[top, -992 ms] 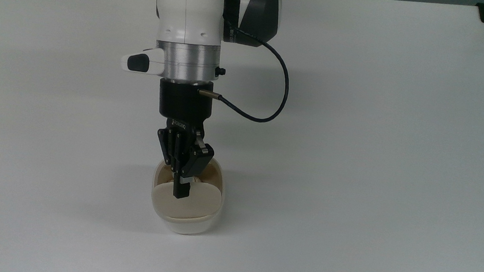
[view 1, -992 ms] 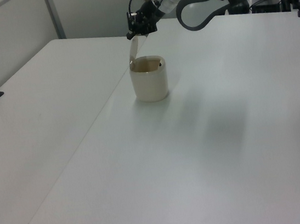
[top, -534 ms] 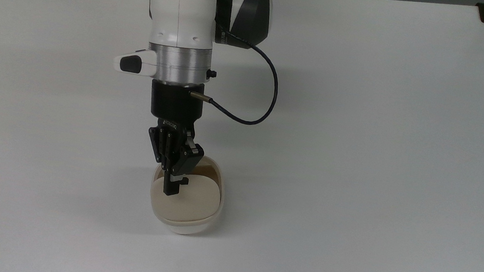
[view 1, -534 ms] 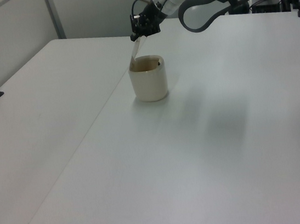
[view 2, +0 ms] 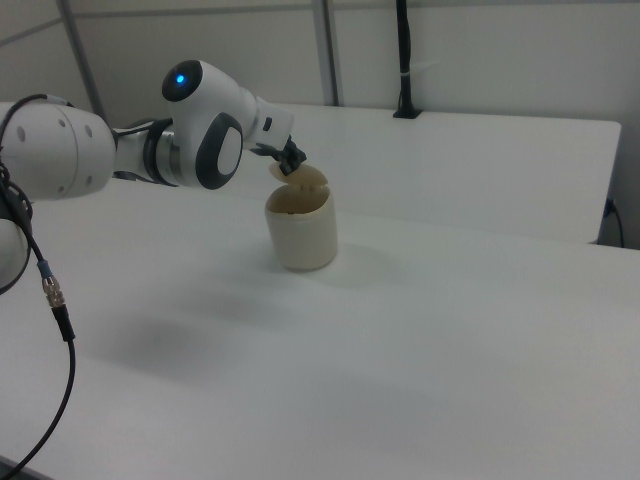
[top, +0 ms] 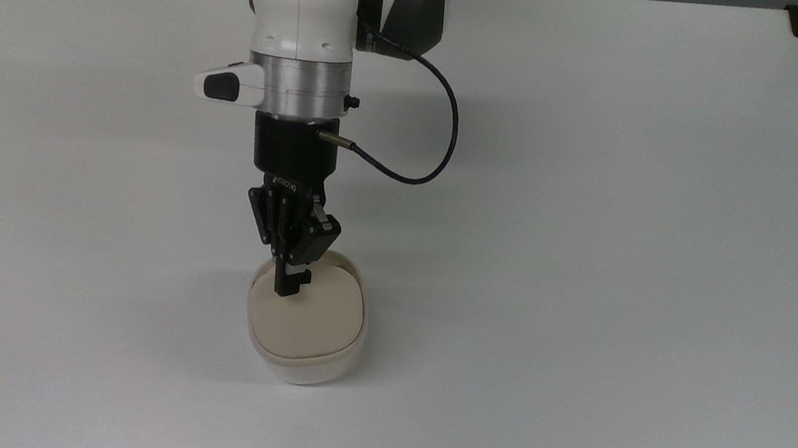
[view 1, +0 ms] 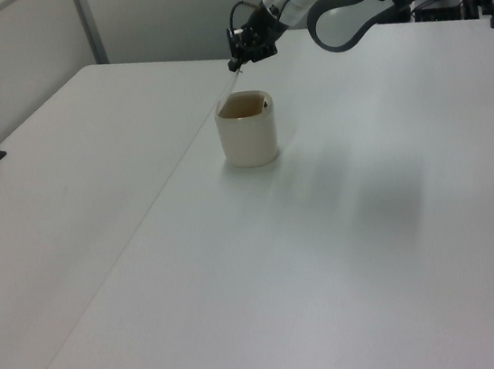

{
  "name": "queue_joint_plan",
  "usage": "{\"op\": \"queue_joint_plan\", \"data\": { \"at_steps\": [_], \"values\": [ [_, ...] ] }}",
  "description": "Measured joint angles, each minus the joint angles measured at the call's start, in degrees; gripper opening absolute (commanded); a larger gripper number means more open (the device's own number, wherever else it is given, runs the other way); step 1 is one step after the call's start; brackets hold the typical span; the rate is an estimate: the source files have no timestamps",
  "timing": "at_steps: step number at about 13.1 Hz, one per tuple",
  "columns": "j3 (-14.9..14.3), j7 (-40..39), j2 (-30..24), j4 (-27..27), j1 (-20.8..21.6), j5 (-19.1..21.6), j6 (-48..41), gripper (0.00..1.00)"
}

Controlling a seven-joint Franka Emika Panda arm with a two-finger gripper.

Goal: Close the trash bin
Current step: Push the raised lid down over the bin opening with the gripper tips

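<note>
Fingers (top: 291, 288) are seen together on the half-raised lid (top: 305, 321); light, stiff trash bin (view 1: 248, 134) is best pushed at the lid's free edge.

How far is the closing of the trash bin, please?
Done: the gripper is at the free edge of the beige lid, fingers shut. In hand: the lid is tilted partway over the opening; the right view shows it raised above the rim, and the left view shows the trash bin open inside. Left: bring the lid fully down, then withdraw.
</note>
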Motion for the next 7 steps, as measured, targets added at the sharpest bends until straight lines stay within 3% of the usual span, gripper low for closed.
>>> {"op": "queue_joint_plan", "data": {
  "at_steps": [7],
  "values": [
    [0.00,-3.47,-1.69,-4.64,-0.11,-0.02,-0.28,0.00]
  ]
}}
